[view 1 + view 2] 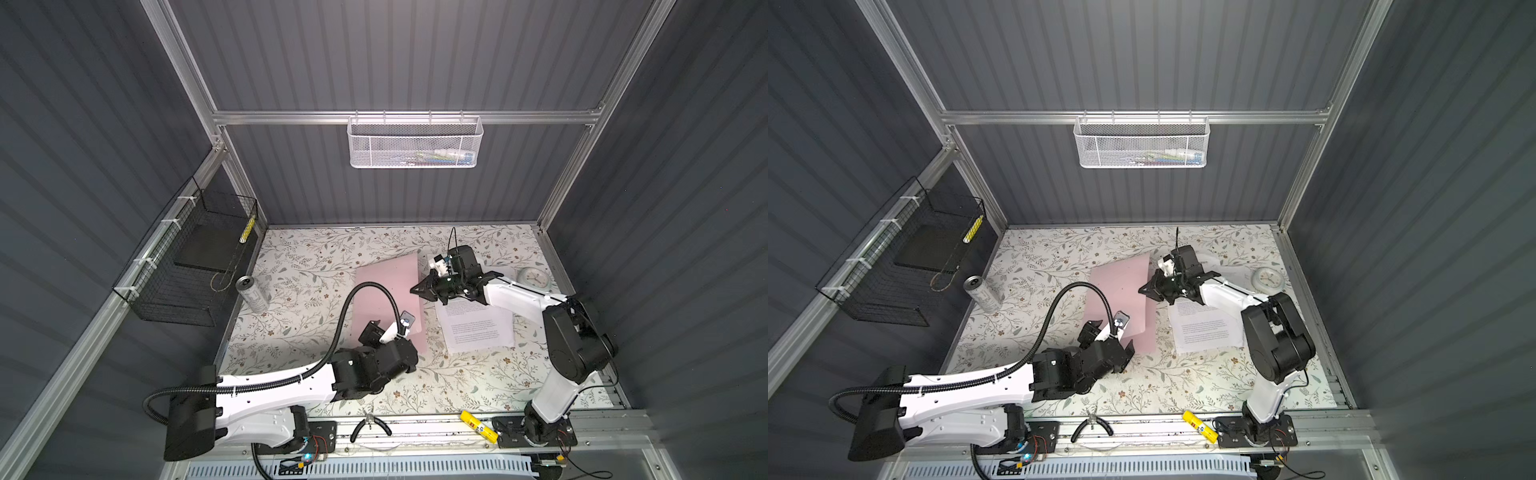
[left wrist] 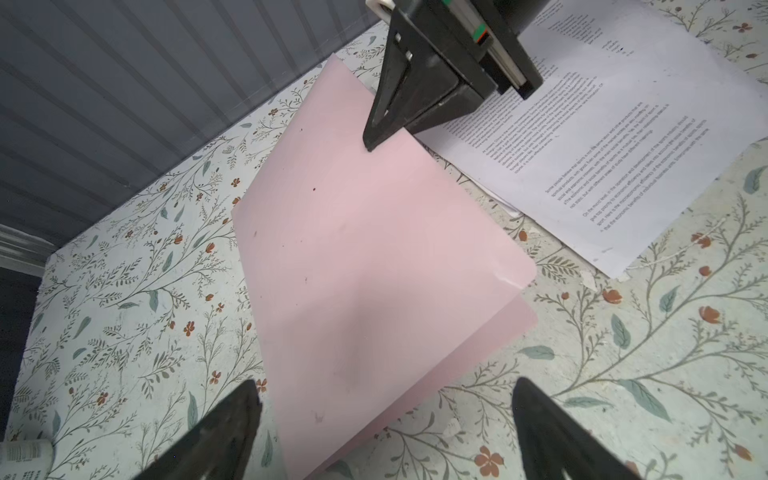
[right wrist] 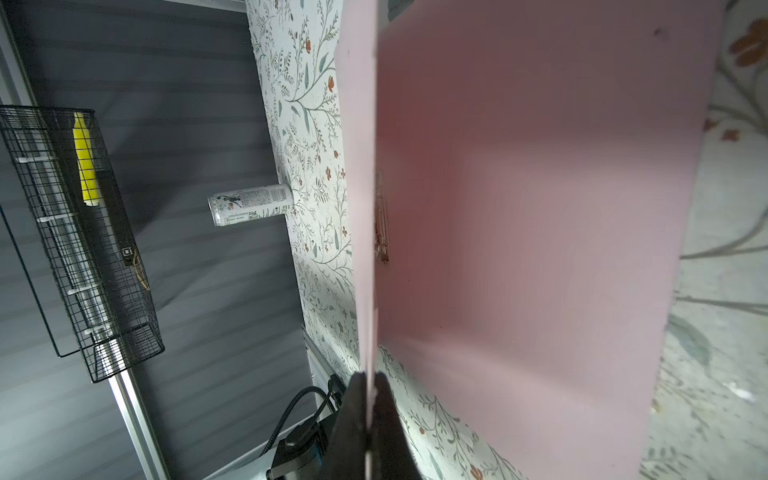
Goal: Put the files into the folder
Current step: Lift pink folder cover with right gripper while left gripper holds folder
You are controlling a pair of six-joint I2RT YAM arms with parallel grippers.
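Observation:
The pale pink folder [image 1: 386, 286] [image 1: 1121, 286] lies mid-table. Its top cover [image 2: 365, 249] is raised off the lower leaf along the edge nearest the files. My right gripper [image 1: 415, 289] [image 1: 1142, 289] [image 3: 368, 382] is shut on that cover's edge, which runs thin between its fingers. Inside, a dark metal clip [image 3: 381, 232] shows at the spine. The files [image 1: 478, 328] [image 1: 1208, 328] [image 2: 602, 145], white printed sheets, lie flat to the right of the folder, partly under my right arm. My left gripper [image 1: 1111, 338] [image 2: 384, 384] is open at the folder's near edge, with nothing in it.
A drink can [image 1: 252, 293] stands at the table's left edge, below a black wire basket [image 1: 195, 257] on the left wall. A round white clock [image 1: 535, 278] sits at the right. Pliers [image 1: 370, 426] and a yellow tube [image 1: 478, 426] lie on the front rail. A white mesh basket [image 1: 413, 141] hangs on the back wall.

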